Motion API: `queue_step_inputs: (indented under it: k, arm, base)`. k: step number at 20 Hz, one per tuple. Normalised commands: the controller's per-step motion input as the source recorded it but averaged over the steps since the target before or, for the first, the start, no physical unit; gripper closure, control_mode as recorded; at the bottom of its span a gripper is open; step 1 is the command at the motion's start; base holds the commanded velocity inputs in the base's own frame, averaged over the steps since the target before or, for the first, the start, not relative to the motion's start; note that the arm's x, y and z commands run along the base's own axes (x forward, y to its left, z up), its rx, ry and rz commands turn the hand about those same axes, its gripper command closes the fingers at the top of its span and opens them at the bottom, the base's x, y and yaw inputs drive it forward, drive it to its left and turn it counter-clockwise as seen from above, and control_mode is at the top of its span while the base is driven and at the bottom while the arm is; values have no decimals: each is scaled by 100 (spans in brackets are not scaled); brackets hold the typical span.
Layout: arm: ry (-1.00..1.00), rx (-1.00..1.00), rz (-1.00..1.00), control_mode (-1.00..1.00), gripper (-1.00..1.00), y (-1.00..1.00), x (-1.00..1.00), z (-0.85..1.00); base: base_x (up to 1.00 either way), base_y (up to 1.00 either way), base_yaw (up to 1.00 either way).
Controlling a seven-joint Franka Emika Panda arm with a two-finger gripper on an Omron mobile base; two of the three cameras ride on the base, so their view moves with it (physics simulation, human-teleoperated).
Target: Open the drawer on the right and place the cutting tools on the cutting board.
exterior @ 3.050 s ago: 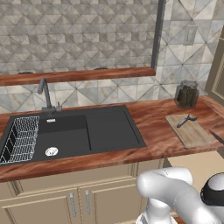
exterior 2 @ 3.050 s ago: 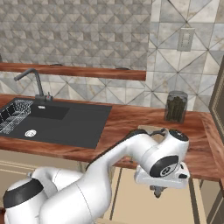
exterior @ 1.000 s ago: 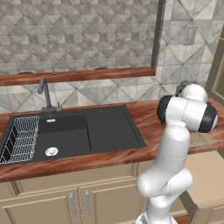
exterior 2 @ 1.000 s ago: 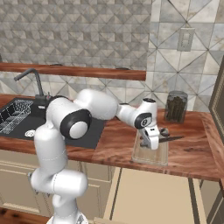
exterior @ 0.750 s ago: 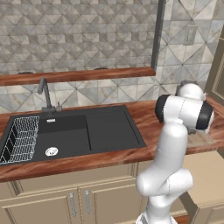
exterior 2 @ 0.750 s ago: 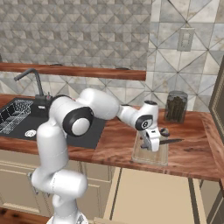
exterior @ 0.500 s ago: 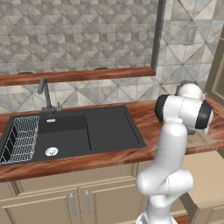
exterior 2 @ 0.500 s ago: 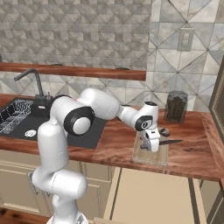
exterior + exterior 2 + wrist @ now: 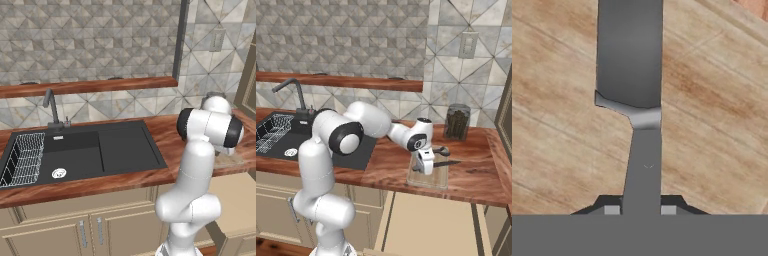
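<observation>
While pincer [image 9: 425,169] grips knife [image 9: 634,95], cutting board [image 9: 437,179] beneath.

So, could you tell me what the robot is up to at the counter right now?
The arm has brought a knife down over the cutting board, to the right of the sink. In the hand view the fingers sit on either side of its grey handle, with the blade running out over the board's wood grain. Another dark utensil lies by the board's far edge, with a dark jar behind it. Whether the knife has touched down cannot be told.
</observation>
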Motion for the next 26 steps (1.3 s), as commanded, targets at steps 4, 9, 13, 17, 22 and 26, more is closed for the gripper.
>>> queue_step_inputs:
  k: [4, 9, 13, 17, 22, 26]
  arm:
    - [0, 0, 0, -100, -100, 4, 1, -21]
    - [-1, 0, 0, -100, -100, 1, 6, -15]
    - [-10, 0, 0, -100, -100, 0, -7, 17]
    - [-18, 3, 0, -100, -100, 19, -16, 89]
    - [-15, 1, 0, -100, -100, 35, -16, 100]
    - [3, 0, 3, -100, -100, 40, -39, 100]
  base:
    - [0, 0, 0]
    - [0, 0, 0]
    - [0, 0, 0]
    - [0, 0, 0]
    - [0, 0, 0]
    - [0, 0, 0]
